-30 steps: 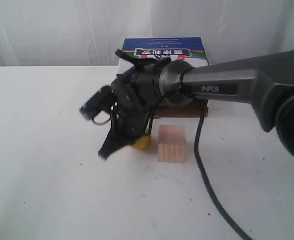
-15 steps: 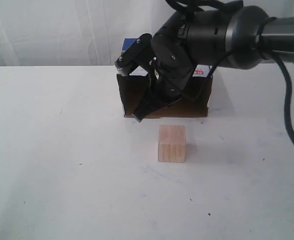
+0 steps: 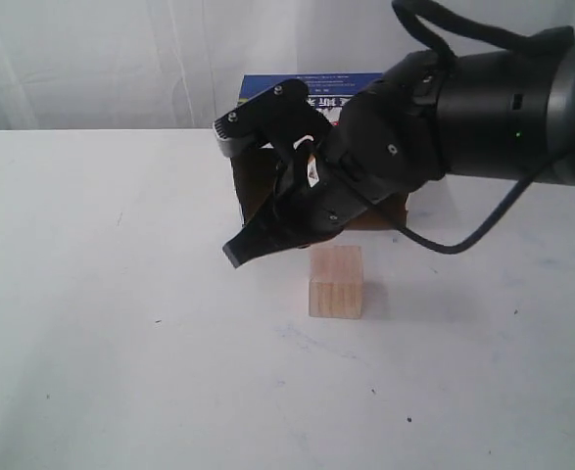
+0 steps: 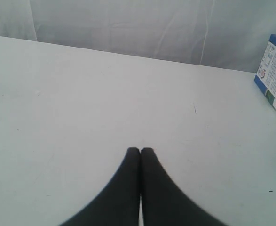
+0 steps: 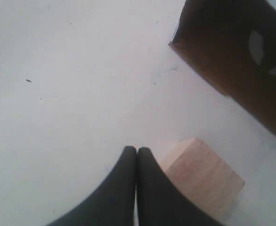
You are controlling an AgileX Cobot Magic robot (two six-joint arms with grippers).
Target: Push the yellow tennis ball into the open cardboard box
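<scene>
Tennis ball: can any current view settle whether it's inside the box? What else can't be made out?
1. Yellow tennis ball: visible in no view, so unsettled.
2. Open cardboard box: in the exterior view, the right end effector and its arm cover most of the opening. In the right wrist view, the interior is dark and cut by the edge.
3. Left end effector: outside the exterior view.

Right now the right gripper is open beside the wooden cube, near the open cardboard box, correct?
Not open: the right gripper is shut, with no gap showing, as the right wrist view shows. It is beside the wooden cube, near the open cardboard box.
</scene>
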